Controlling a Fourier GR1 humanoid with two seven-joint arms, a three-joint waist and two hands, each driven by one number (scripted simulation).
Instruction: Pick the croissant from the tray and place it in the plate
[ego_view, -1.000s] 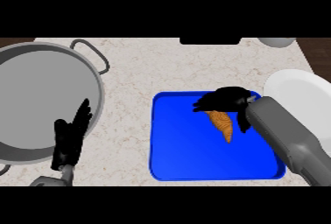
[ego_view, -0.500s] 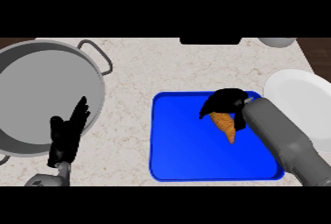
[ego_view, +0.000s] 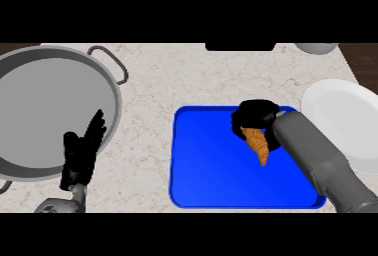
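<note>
Curling over the wide upper end of the croissant (ego_view: 257, 143), the right hand (ego_view: 255, 116) has its fingers wrapped round it above the blue tray (ego_view: 214, 170); whether the pastry has left the tray floor cannot be told. Its long axis runs from the fingers down toward the tray's near edge, tapering to a point. Colour golden-orange, surface ridged. The white plate (ego_view: 343, 120) lies just right of the tray, on this arm's side. The left hand (ego_view: 81, 155) rests with fingers straight over the grey pot's near right rim.
</note>
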